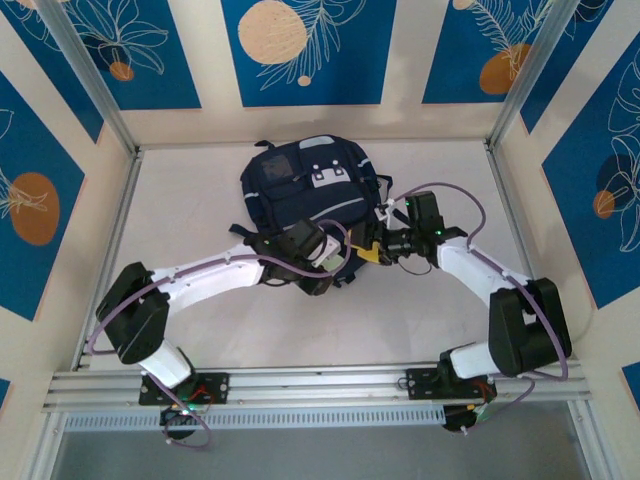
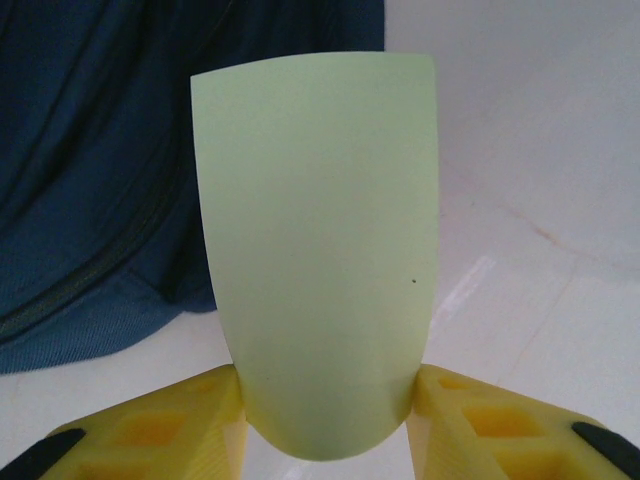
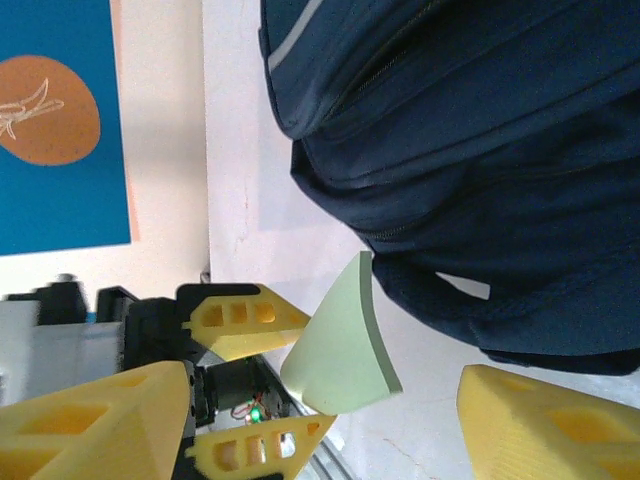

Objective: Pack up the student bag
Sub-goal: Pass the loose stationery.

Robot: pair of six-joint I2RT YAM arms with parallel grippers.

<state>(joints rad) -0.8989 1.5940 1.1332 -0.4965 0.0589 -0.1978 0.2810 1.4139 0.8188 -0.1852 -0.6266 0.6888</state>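
Left gripper (image 2: 328, 400) grasped a pale green card (image 2: 320, 250), possibly a notepad; the student bag (image 2: 90, 180) lay just ahead-left of it. Right gripper (image 3: 325, 385) stood released beside the card.

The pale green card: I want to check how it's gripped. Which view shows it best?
Left wrist: the card faces the camera, pinched between the left gripper's fingers. Right wrist shows it obliquely; the top view, a small sliver.
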